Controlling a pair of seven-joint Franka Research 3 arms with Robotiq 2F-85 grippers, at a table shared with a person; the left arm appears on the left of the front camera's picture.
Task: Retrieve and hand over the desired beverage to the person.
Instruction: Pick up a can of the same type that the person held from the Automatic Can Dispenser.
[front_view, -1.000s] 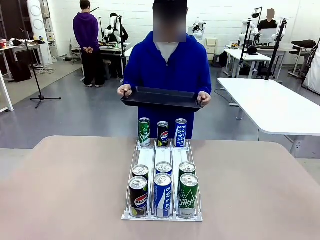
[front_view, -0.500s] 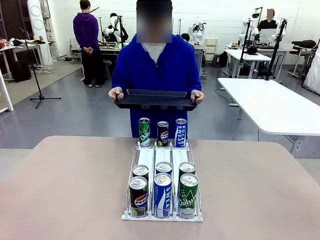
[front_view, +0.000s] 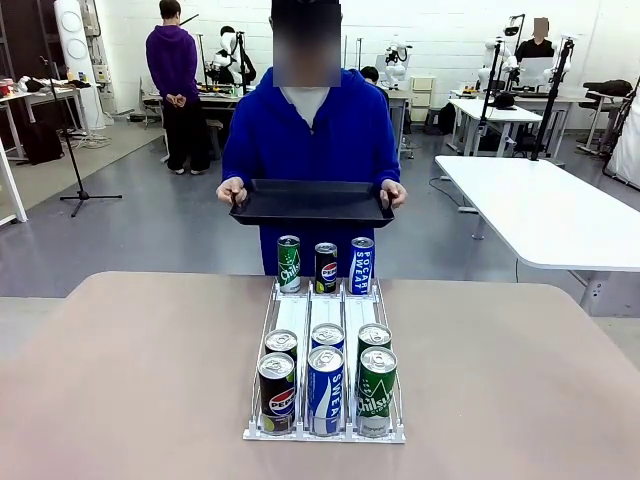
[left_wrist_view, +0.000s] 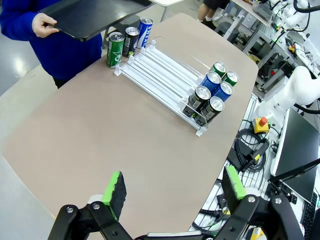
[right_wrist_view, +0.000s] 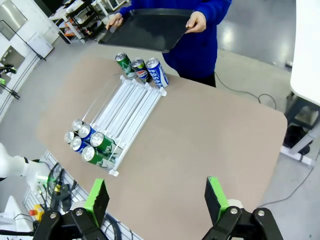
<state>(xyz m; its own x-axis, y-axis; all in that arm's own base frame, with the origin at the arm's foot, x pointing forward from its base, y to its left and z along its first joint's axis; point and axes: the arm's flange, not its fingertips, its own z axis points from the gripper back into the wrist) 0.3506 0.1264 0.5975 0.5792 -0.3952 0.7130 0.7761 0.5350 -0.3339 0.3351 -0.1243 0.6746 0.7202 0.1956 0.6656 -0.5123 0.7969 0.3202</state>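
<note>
A person (front_view: 310, 130) in a bright blue hoodie stands at the table's far edge, holding a black tray (front_view: 312, 200) level in both hands. A white can rack (front_view: 325, 310) runs down the table's middle. At its far end stand a green can (front_view: 289, 264), a black Pepsi can (front_view: 326, 267) and a blue Pocari Sweat can (front_view: 362, 265). Several more cans fill its near end, with a Pepsi (front_view: 276, 392), a blue can (front_view: 325, 390) and a green one (front_view: 376, 392) in front. Nothing marks one beverage as the desired one. My left gripper (left_wrist_view: 174, 179) and right gripper (right_wrist_view: 157, 192) hang open high above the table, holding nothing.
Bare tan tabletop (front_view: 130, 370) lies on both sides of the rack. A white table (front_view: 550, 210) stands to the right beyond mine. A person in a purple hoodie (front_view: 175, 80) and a tripod (front_view: 75, 150) are far back on the left.
The person has stepped a little to the picture's left and lowered the tray slightly. The cans have stayed put.
</note>
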